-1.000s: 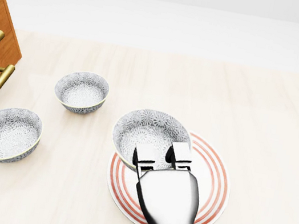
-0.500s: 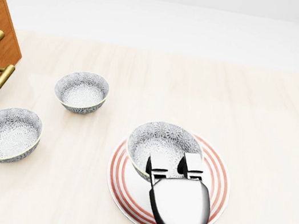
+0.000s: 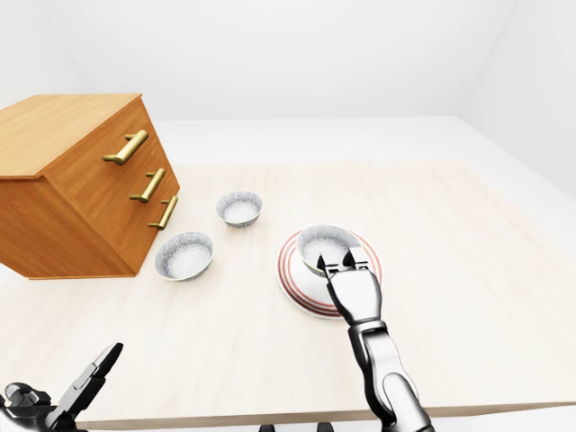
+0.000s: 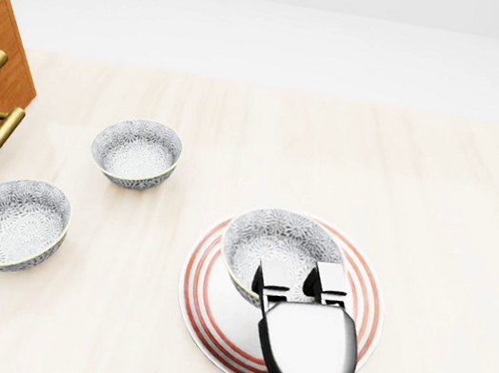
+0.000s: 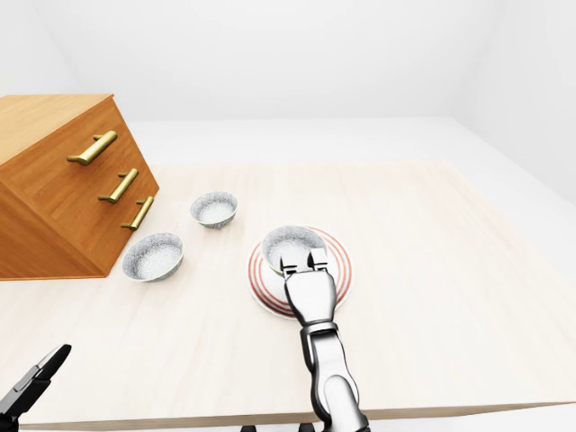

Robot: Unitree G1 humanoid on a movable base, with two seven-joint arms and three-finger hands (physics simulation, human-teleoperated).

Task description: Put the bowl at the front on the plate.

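Note:
A grey patterned bowl (image 4: 281, 240) sits over the middle of the white plate with red rings (image 4: 198, 310) in the head view. My right hand (image 4: 300, 281) comes up from the bottom edge, its two fingers (image 4: 272, 283) hooked over the bowl's near rim and shut on it. I cannot tell whether the bowl rests on the plate or hangs just above it. My left hand (image 3: 83, 385) stays low at the left-eye view's bottom left corner, its fingers spread and holding nothing.
Two more patterned bowls (image 4: 136, 153) (image 4: 11, 223) stand left of the plate. A wooden drawer chest with brass handles (image 3: 81, 180) takes up the table's left side. The table's near edge (image 3: 270, 419) runs along the bottom of the left-eye view.
My right hand has carried the bowl rightward and toward the bottom of the head view, from the plate's upper left rim to over its middle. The other bowls have not moved.

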